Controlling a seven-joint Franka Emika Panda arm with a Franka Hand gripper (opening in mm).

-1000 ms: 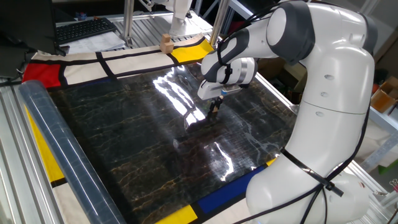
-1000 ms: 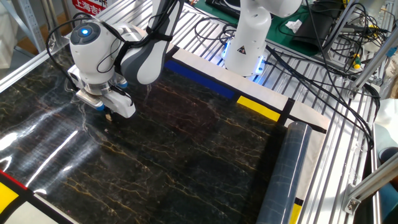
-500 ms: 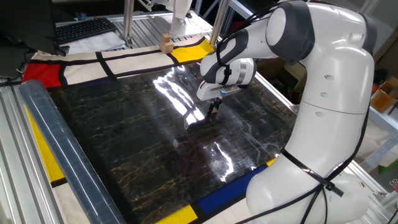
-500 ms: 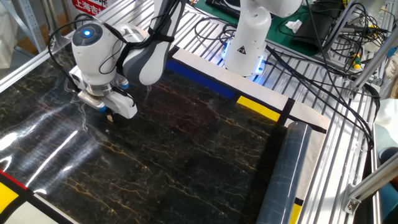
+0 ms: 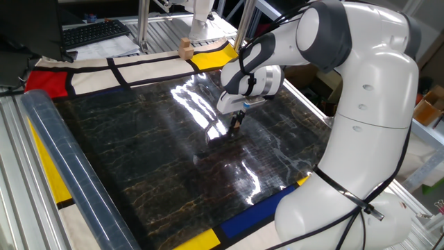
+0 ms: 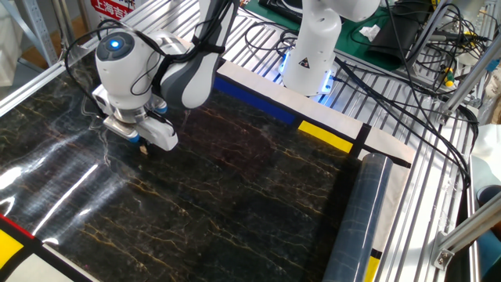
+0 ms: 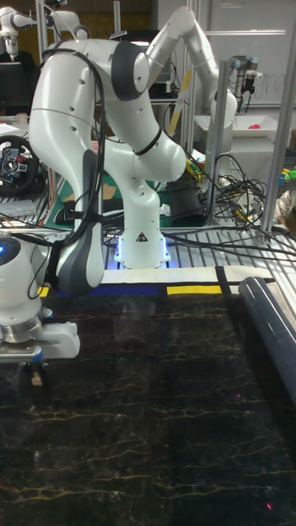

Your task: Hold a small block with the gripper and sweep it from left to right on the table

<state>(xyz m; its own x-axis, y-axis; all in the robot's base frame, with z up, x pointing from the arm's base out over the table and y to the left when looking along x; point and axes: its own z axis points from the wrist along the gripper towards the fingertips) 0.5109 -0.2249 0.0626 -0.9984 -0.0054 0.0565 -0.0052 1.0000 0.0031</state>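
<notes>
Far to the left of the hand in one fixed view, a clear roll point(image 5: 66, 173) lies along the table's point(image 5: 139, 153) edge. Beyond the hand, near the yellow panel, a larger wooden block point(image 5: 185, 47) stands on the white border, well apart from it. The hand point(image 5: 236, 123) points straight down over the glossy black sheet, its tips at or just above the surface. Its two fingers are clenched on the block point(image 5: 236, 126), a tiny tan cube that shows right between and below the fingertips. In the other fixed view the hand point(image 6: 143, 146) sits under the white wrist, the cube point(image 6: 144, 148) only a speck at its tip. The tall fixed view shows the hand point(image 7: 34, 374) low at the left edge, with the block point(image 7: 35, 378) pinched at the fingertips.
</notes>
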